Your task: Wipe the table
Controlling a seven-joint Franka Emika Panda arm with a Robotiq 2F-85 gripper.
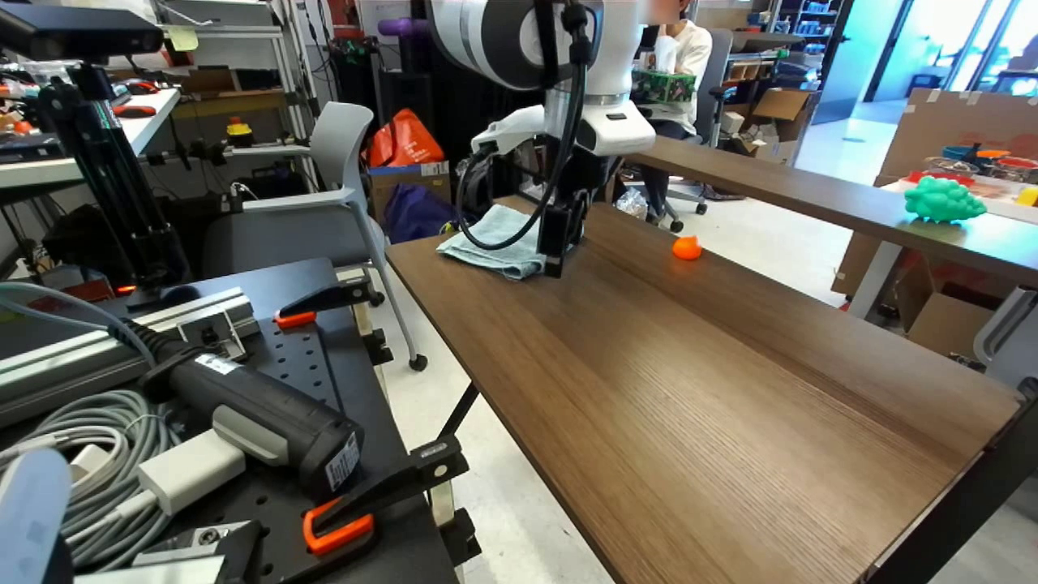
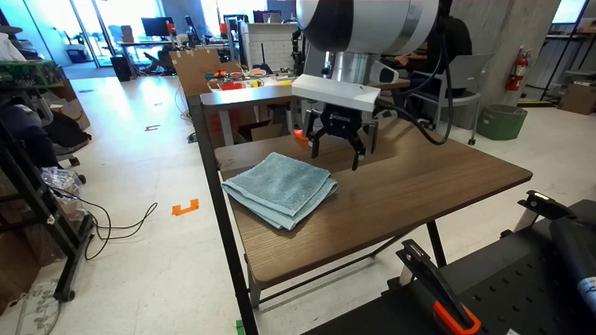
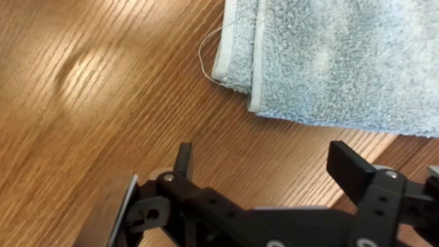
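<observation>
Wrist view: my tool (image 3: 262,156), parted and empty, is best centred over the cloth (image 3: 339,61) before lowering toward the surface (image 3: 113,137).

arm (image 2: 382,25): top cropped, both exterior views | table (image 3: 103,137): cropped all round, wrist view

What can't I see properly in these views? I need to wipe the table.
Cloth: the top and right edges of the wrist view cut off the rest of it.
Orange thing: partly behind the gripper in an exterior view; too small to identify in both exterior views.
Table: in an exterior view, the bottom edge cuts off its near corner.
Robot arm: the top edges of both exterior views cut off its upper part.
</observation>
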